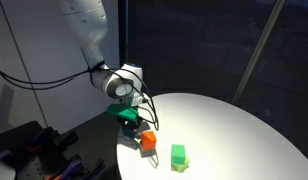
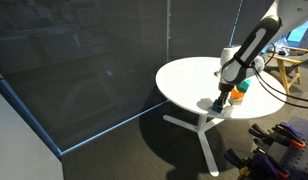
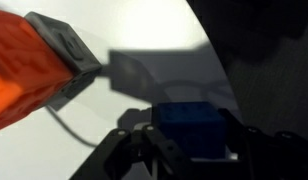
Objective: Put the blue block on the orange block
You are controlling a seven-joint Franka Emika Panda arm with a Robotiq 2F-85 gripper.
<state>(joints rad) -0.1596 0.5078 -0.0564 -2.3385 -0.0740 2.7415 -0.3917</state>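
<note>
Hand (image 3: 193, 142) closing around blue block (image 3: 194, 122)

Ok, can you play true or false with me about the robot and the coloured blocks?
1. The table is round and white. True.
2. The blue block is already sitting on the orange block. False: it is between the gripper's fingers, not on the orange block.
3. The gripper is closing on the blue block. True.
4. The green block is stacked on the orange block. False: it sits on a yellow-green block, apart from the orange one.
</note>
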